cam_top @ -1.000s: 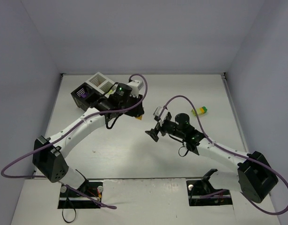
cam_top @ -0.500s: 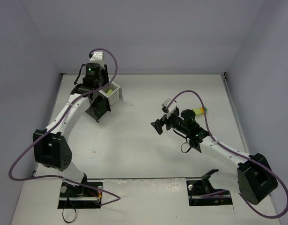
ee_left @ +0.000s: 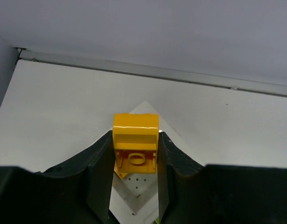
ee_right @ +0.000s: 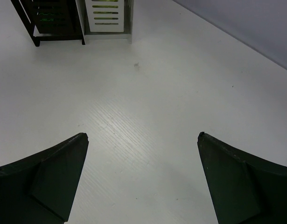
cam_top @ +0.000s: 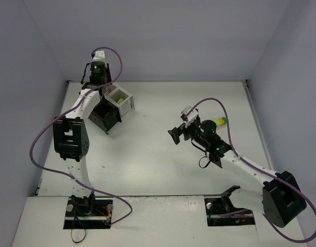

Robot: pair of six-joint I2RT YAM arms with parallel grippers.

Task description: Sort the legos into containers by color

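On the white counter [cam_top: 147,170], the right arm reaches in from the near right corner. The right end effector [cam_top: 174,135] hangs over bare surface near the middle, its jaws spread wide with nothing between them. Just behind that arm's wrist, toward the right wall, a small clump of legos [cam_top: 219,122], lime-green and orange-yellow, lies on the counter, partly hidden by the arm. Farther back on the left stand the containers: a black bin [cam_top: 105,116] and, touching it on the far side, a white bin [cam_top: 122,101]; any other bins cannot be made out under the arm. At the far left corner the left arm stretches above them, and the left end effector [ee_left: 135,140] is clamped on an orange-yellow lego [ee_left: 135,133], held between both fingers over the corner of a white bin, its hollow underside toward the wrist camera.
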